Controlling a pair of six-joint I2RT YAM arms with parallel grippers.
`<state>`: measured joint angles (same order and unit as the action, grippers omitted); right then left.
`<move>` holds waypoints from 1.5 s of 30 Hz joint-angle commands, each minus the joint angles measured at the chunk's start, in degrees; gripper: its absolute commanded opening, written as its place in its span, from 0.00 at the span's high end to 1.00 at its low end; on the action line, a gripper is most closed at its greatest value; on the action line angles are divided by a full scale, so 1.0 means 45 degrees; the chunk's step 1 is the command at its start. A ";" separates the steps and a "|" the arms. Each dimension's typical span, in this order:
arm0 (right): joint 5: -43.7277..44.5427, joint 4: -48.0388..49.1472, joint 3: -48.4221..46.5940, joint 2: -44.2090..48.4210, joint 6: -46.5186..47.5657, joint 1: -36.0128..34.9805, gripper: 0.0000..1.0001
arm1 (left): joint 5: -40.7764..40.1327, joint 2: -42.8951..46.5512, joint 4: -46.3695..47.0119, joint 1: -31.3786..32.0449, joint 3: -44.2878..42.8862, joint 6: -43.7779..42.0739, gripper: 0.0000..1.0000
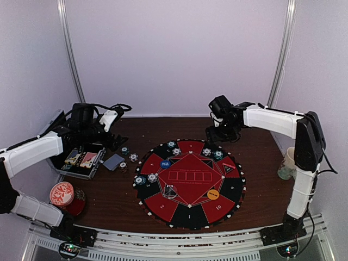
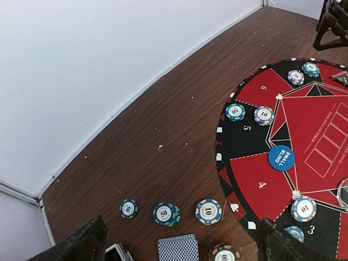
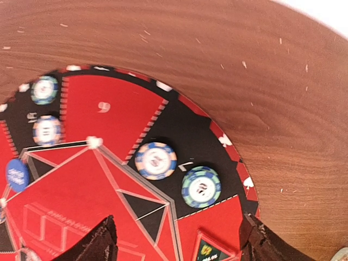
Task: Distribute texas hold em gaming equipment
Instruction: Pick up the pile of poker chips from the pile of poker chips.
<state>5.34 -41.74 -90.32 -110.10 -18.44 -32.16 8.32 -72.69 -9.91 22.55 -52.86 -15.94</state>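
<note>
1. Since both claws hang empty, we read this as a moment between placements. The left claw point(image 2: 183, 222) stands wide apart above the loose chips beside the mat point(image 1: 190, 176). The right claw point(image 3: 178, 220) is also spread, with nothing between its fingers, over the mat's far edge.
2. We find the chips in two groups. Several sit in pairs on the mat's outer wedges, such as the orange-edged chip point(image 3: 156, 160) and the green-edged chip point(image 3: 201, 186) below the right claw. A few loose chips point(image 2: 209, 211) lie on the bare table point(image 2: 163, 136) left of the mat.
3. The deck of cards point(image 2: 178, 247) lies face down just beside those loose chips. The blue button point(image 2: 281, 157) and the orange button point(image 1: 212, 192) rest on the mat.
4. We judge the chips stiff, light and smooth. Lying flat, they offer only a thin rim, so we would straddle one and pinch across its edge.
5. We expect the cards to be thin, slippery and apt to fan out. We would take the deck by its long sides, low against the table.
</note>
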 commanded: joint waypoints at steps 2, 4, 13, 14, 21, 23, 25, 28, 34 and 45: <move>0.1486 0.0225 0.0803 0.1762 -0.0261 -0.1470 0.18 | -0.0345 -0.0198 0.0643 -0.0077 0.0049 0.0127 0.02; 0.1898 0.0675 0.1514 0.2352 -0.0412 -0.2073 0.16 | -0.0517 -0.0267 0.0729 -0.0069 0.0088 0.0144 0.02; 0.2427 0.4085 0.6130 0.4861 -0.1200 -0.3861 0.00 | -0.0708 -0.0936 0.0888 -0.0125 0.0067 -0.0117 0.02; 0.2511 0.4393 0.6547 0.5125 -0.1289 -0.3894 0.00 | -0.0731 -0.0979 0.0930 -0.0120 0.0077 -0.0142 0.02; 0.4008 0.6567 0.8921 0.6815 -0.1470 -0.3976 0.00 | -0.0690 -0.1360 0.1034 -0.0276 0.0103 -0.0303 0.02; 0.4556 0.6782 0.9245 0.7067 -0.1493 -0.3983 0.00 | -0.0587 -0.1447 0.1056 -0.0381 0.0097 -0.0304 0.02; 0.4799 0.6833 0.9447 0.7305 -0.1618 -0.3990 0.00 | -0.0512 -0.1553 0.1144 -0.0497 0.0127 -0.0324 0.02; 0.4986 0.7435 1.0046 0.7757 -0.1677 -0.3990 0.00 | -0.0368 -0.1803 0.1197 -0.0659 0.0108 -0.0291 0.02; 0.5621 0.7926 1.0546 0.7982 -0.1667 -0.3986 0.00 | -0.0053 -0.2314 0.1131 -0.0864 0.0012 -0.0308 0.02; 0.5286 0.7834 1.0400 0.7603 -0.1684 -0.3993 0.00 | 0.0905 -0.3389 -0.1007 -0.0965 -0.0933 -0.0927 0.02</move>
<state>28.51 -7.44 -43.22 -75.55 -25.52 -49.82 8.51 -86.63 -10.13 18.87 -54.00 -17.87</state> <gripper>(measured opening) 0.997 0.979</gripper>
